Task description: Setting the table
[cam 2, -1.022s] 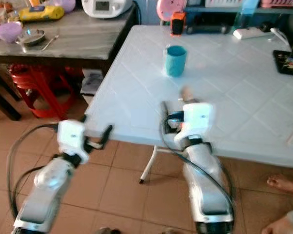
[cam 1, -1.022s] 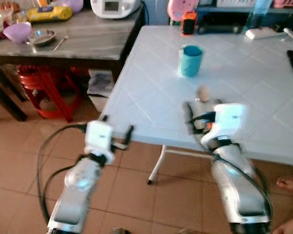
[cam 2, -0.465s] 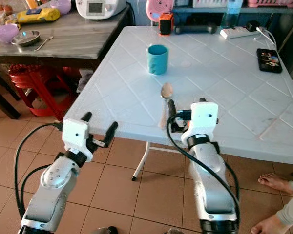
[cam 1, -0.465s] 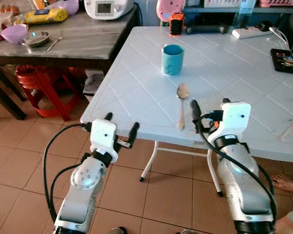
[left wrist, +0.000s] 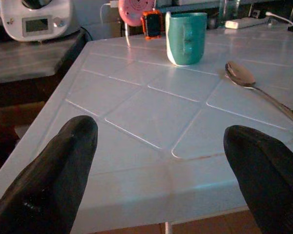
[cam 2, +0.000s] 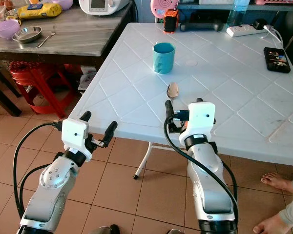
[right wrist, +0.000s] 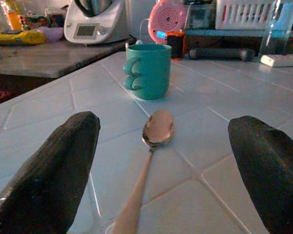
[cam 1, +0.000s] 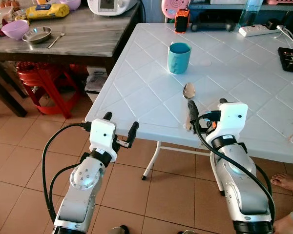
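A metal spoon (cam 1: 188, 97) lies flat on the white table (cam 1: 136, 87), its bowl pointing toward a teal mug (cam 1: 178, 57) that stands upright further back. My right gripper (cam 1: 207, 108) is open at the table's front edge. One black finger is close beside the spoon's handle and the other lies to its right. In the right wrist view the spoon (right wrist: 155, 131) runs between the two spread fingers (right wrist: 53, 170), with the mug (right wrist: 147, 70) beyond it. My left gripper (cam 1: 120, 124) is open and holds nothing, just off the table's front left edge.
A dark side table (cam 1: 83, 36) at the left carries a purple bowl (cam 1: 15, 28), a metal bowl (cam 1: 37, 34) and a white appliance (cam 1: 112, 6). A red stool (cam 1: 36, 80) stands under it. A power strip (cam 1: 258, 30) and a black phone (cam 1: 291, 52) lie far right. A person's foot (cam 1: 288, 181) rests on the floor.
The blurred view of a second ago has steadied and the whole picture has shifted. The spoon lies on the table by my open right gripper as half a second ago. The left arm has moved a little.
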### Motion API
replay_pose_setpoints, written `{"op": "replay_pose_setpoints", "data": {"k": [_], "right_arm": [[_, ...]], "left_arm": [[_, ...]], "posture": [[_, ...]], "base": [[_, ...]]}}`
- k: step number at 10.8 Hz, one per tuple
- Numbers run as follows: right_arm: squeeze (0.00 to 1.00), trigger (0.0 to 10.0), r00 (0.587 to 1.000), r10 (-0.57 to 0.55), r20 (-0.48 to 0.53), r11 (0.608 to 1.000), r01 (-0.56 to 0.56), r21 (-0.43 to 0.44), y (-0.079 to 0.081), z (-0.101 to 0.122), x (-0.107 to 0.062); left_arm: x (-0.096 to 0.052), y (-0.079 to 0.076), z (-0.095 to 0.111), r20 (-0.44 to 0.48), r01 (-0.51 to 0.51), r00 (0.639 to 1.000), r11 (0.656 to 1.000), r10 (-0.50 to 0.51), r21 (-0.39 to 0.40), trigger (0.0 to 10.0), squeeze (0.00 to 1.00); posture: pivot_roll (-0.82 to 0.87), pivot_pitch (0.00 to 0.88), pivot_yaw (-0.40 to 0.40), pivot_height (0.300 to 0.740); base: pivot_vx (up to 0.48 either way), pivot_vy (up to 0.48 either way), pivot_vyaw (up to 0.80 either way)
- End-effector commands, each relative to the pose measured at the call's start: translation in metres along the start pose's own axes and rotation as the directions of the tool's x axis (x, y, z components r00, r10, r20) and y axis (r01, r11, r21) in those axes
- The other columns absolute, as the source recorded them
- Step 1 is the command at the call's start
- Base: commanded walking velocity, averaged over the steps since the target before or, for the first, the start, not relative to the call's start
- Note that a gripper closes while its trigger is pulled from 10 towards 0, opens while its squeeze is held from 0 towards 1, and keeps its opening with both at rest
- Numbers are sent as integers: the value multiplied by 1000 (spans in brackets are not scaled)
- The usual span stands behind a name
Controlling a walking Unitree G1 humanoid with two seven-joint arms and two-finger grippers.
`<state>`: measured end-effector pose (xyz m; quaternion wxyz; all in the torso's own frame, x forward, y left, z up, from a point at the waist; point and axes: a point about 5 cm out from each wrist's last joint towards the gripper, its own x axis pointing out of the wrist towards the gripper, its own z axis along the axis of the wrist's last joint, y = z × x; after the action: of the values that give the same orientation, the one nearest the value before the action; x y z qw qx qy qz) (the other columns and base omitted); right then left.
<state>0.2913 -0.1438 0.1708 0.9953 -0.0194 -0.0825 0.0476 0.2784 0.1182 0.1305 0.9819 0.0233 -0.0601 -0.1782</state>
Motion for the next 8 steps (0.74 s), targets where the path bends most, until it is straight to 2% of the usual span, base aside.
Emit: {"op": "replay_pose_setpoints", "data": {"k": [1,7,8], "right_arm": [[0,10000,1000,8,8,1000,-8,0,3,2,0],[0,10000,1000,-14,1,1000,14,14,1,0,-1],[0,10000,1000,-15,2,1000,15,15,0,0,-1]], "left_arm": [[-1,1,-2,-6,6,1000,1000,-6,3,10000,0],[-1,-3,0,5,46,999,999,-46,-14,10000,0],[-1,-4,1,11,57,998,998,-57,-17,10000,0]], "posture": [[-18,127,83,740],[-20,130,87,740],[-20,131,87,740]], "base": [[0,0,681],[0,0,0],[266,0,0]]}}
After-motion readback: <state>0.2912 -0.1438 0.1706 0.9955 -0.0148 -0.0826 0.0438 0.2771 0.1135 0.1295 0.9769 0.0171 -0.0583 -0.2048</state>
